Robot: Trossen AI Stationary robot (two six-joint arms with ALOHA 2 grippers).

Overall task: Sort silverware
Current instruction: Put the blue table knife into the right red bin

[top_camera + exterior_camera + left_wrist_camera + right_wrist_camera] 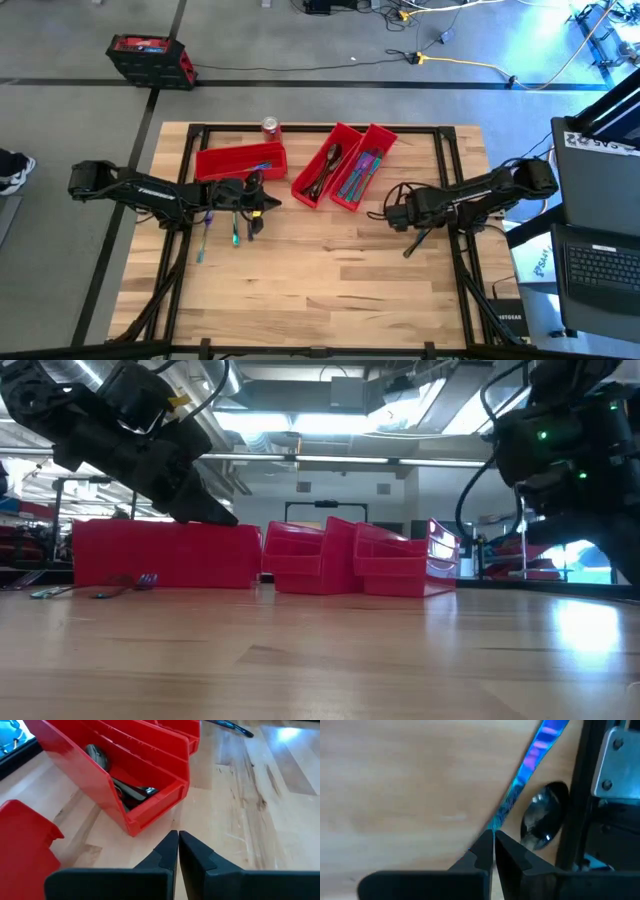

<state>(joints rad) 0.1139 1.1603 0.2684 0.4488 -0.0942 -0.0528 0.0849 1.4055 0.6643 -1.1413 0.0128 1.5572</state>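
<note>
On the wooden table [330, 270], the right gripper [493, 839] sat on the right side with its fingers pinched on the handle of an iridescent utensil [530, 765]. Three loose pieces of silverware [235, 228] lay on the left side of the table beside the left gripper [178, 837], whose fingers were pressed together holding nothing. Farther back, dark spoons [131, 791] rested in one angled red bin [150, 780], blue-purple pieces [362, 172] in its neighbour, near a soda can [270, 127].
</note>
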